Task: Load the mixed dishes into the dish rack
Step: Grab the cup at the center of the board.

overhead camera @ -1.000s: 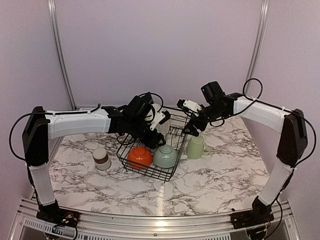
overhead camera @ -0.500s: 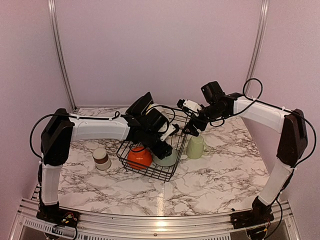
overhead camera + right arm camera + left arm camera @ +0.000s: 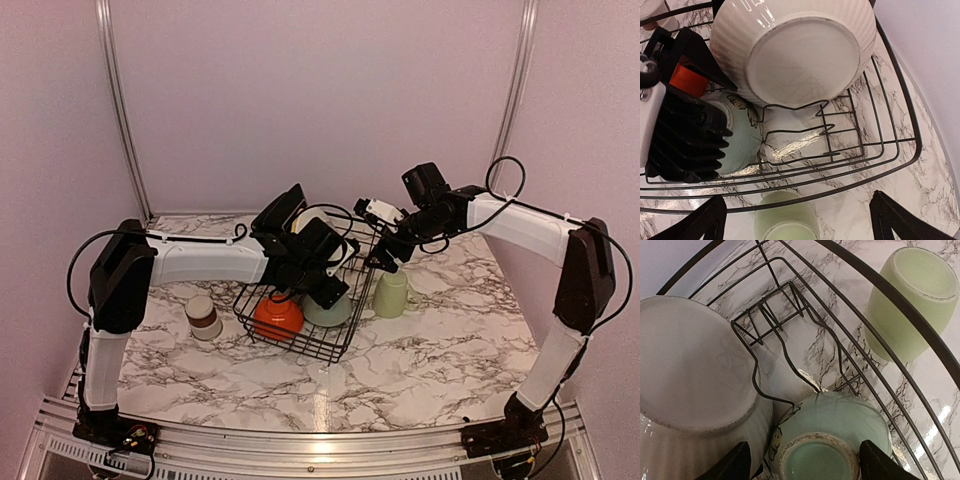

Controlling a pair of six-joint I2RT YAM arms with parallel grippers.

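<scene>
left hand (image 3: 804,445) spread wide astride upturned green bowl (image 3: 840,420) in dish rack (image 3: 290,343), white bowl (image 3: 800,50) tilted beside it, right hand (image 3: 799,200) spread, empty, over pale green mug (image 3: 391,293) on bench (image 3: 430,350)

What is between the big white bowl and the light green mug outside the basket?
In the left wrist view, wire prongs and the side wall of the dish rack lie between the white bowl and the mug.

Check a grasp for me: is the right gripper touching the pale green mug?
Apart. The right wrist view shows the right gripper open, both fingers well clear of the pale green mug.
</scene>
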